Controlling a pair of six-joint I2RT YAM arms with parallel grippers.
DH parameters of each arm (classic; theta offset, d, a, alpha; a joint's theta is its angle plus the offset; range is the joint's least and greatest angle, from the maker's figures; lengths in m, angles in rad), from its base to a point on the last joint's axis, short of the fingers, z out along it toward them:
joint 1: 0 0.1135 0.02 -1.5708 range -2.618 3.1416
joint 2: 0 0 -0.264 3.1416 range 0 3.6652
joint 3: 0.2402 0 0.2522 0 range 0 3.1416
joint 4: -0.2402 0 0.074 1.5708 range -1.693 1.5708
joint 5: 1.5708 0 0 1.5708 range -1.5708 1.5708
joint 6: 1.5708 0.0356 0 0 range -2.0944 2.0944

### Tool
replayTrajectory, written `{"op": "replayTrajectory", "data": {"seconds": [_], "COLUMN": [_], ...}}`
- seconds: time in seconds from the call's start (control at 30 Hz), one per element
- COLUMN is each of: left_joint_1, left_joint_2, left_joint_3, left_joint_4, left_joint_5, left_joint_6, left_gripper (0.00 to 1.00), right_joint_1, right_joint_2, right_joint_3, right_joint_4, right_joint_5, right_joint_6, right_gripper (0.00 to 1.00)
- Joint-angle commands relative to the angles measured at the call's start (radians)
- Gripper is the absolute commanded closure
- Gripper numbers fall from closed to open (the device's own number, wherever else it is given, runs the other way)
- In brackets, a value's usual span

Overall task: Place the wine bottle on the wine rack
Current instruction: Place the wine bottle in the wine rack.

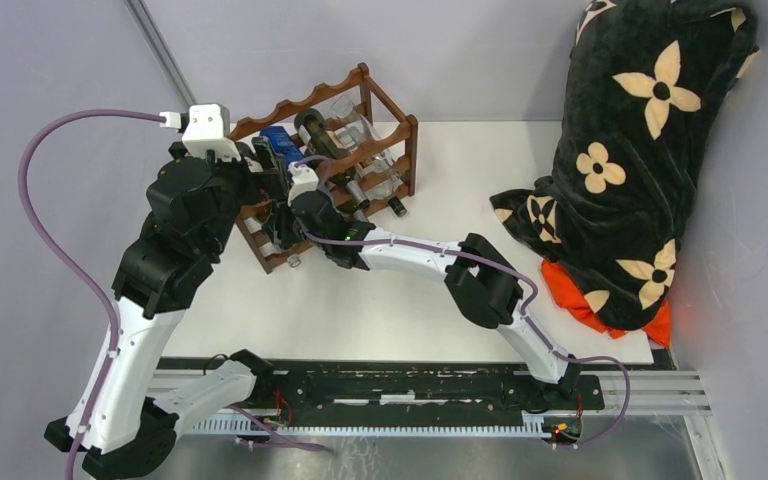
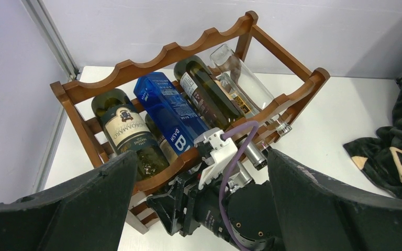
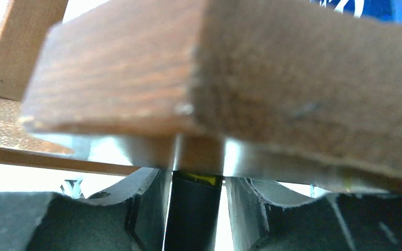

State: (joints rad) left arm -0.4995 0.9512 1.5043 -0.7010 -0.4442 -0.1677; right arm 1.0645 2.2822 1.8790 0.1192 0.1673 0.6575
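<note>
R gripper (image 3: 193, 222) opening around wine bottle's neck, right under wine rack's (image 2: 178, 49) front rail at rack's 7 o'clock. A neck grip leaves the body free to slide in, I reckon. Top-tier bottles (image 2: 165, 112) fill every cradle, hence the low slot. L gripper (image 2: 201, 157) jaws wide apart, empty, hovering at 9 o'clock, prob on standby.

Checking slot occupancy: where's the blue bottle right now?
Left wrist view: the blue bottle lies on the top tier of the wine rack, between the cream-labelled green bottle on its left and a dark bottle on its right.
</note>
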Motion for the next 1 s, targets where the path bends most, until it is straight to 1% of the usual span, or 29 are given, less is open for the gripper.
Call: {"op": "replayTrajectory", "data": {"seconds": [0.0,0.07,0.1,0.13,0.17,0.2,0.4,0.63,0.73,0.83,0.97], "left_joint_1": [0.001,0.001,0.000,0.001,0.001,0.001,0.001,0.000,0.000,0.000,0.001], "left_joint_2": [0.001,0.002,0.000,0.000,-0.001,-0.001,-0.002,-0.014,-0.018,-0.025,-0.033], "left_joint_3": [0.044,0.046,0.047,0.046,0.045,0.045,0.042,0.037,0.035,0.032,0.033], "left_joint_4": [0.046,0.044,0.043,0.043,0.043,0.043,0.044,0.046,0.047,0.052,0.063], "left_joint_5": [-0.008,-0.008,-0.008,-0.009,-0.008,-0.008,-0.003,0.008,0.014,0.027,0.049], "left_joint_6": [0.045,0.041,0.039,0.036,0.032,0.029,0.012,-0.008,-0.017,-0.025,-0.038], "left_gripper": [0.01,0.02,0.02,0.02,0.02,0.02,0.02,0.02,0.01,0.02,0.01], "right_joint_1": [-0.021,-0.021,-0.021,-0.021,-0.023,-0.023,-0.030,-0.034,-0.036,-0.036,-0.039], "right_joint_2": [0.005,0.010,0.010,0.010,0.008,0.007,-0.042,-0.163,-0.214,-0.245,-0.294], "right_joint_3": [0.116,0.118,0.117,0.117,0.116,0.114,0.060,-0.139,-0.242,-0.292,-0.378], "right_joint_4": [0.207,0.210,0.211,0.211,0.209,0.211,0.231,0.308,0.388,0.430,0.522], "right_joint_5": [0.035,0.037,0.040,0.041,0.042,0.040,0.008,-0.069,-0.117,-0.161,-0.266], "right_joint_6": [-0.009,-0.012,-0.016,-0.022,-0.025,-0.034,-0.084,-0.113,-0.129,-0.146,-0.160], "right_gripper": [0.53,0.50,0.46,0.45,0.42,0.41,0.42,0.42,0.41,0.41,0.40]}}
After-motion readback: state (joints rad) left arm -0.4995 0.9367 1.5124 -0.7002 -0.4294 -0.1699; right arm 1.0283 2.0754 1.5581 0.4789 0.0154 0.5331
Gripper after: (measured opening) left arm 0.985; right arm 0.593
